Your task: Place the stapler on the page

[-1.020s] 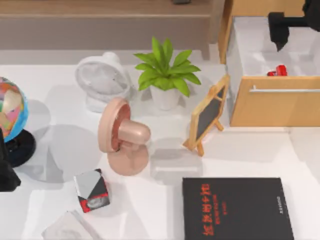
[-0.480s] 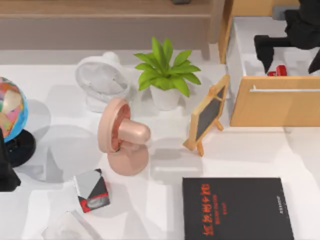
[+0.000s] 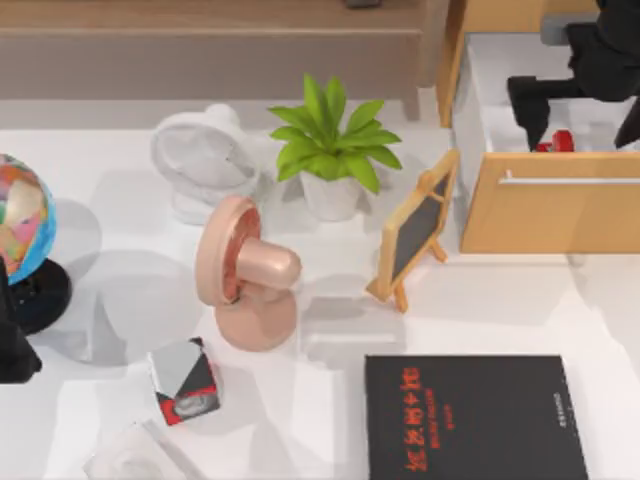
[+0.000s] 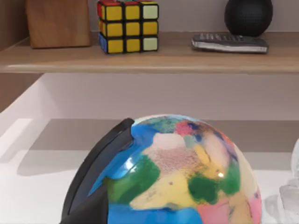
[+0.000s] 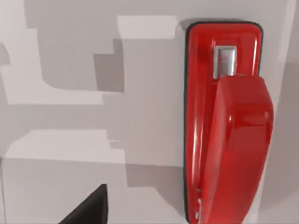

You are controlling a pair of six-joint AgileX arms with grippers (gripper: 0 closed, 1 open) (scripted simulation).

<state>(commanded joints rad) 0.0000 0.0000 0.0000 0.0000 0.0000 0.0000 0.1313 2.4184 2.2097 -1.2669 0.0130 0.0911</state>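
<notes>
white counter (image 3: 120, 200) spreads under our two arms, crowded with desk clutter. the stapler (image 3: 556, 141) lies flat on the floor of an open wooden drawer (image 3: 550, 205) at the counter's right rear, so we must reach in from above. our right pincer (image 3: 585, 95) hangs over it inside the drawer; whether its fingers are spread or closed we cannot tell. the page (image 3: 472, 418) waits flat at the near right edge, bare and ready as a landing spot. our left arm stays parked at the left edge beside the globe (image 3: 22, 215), its pincer's state unclear.
</notes>
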